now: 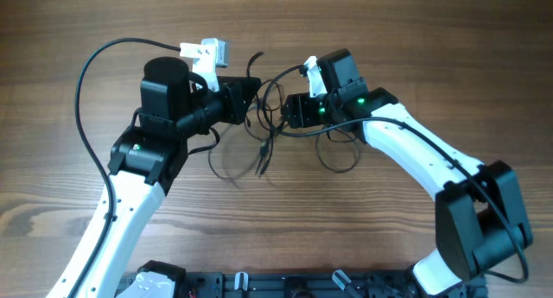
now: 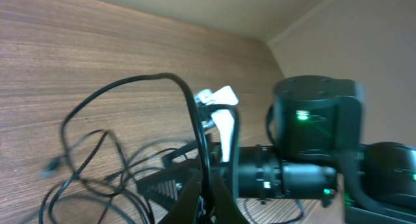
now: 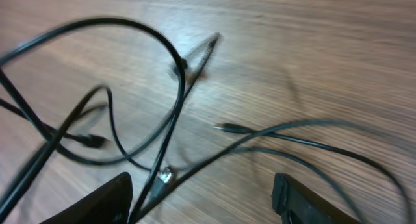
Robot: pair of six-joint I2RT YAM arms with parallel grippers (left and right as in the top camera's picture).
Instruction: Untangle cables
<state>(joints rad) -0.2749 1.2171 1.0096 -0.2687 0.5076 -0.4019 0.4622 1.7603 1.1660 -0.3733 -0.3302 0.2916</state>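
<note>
Within right gripper (image 3: 200, 188), unclear overhead, cables (image 3: 181, 81) seemingly loose.

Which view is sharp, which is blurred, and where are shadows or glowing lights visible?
Overhead view: sharp and evenly lit, the cables cast soft shadows on the table. Left wrist view: slightly soft, the green light on the right arm glows brightly. Right wrist view: the most blurred, cables smeared, dark fingers cut by the lower edge.

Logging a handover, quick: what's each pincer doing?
Left pincer: closed on the thin black flexible cables.
Right pincer: open, gripping nothing.
</note>
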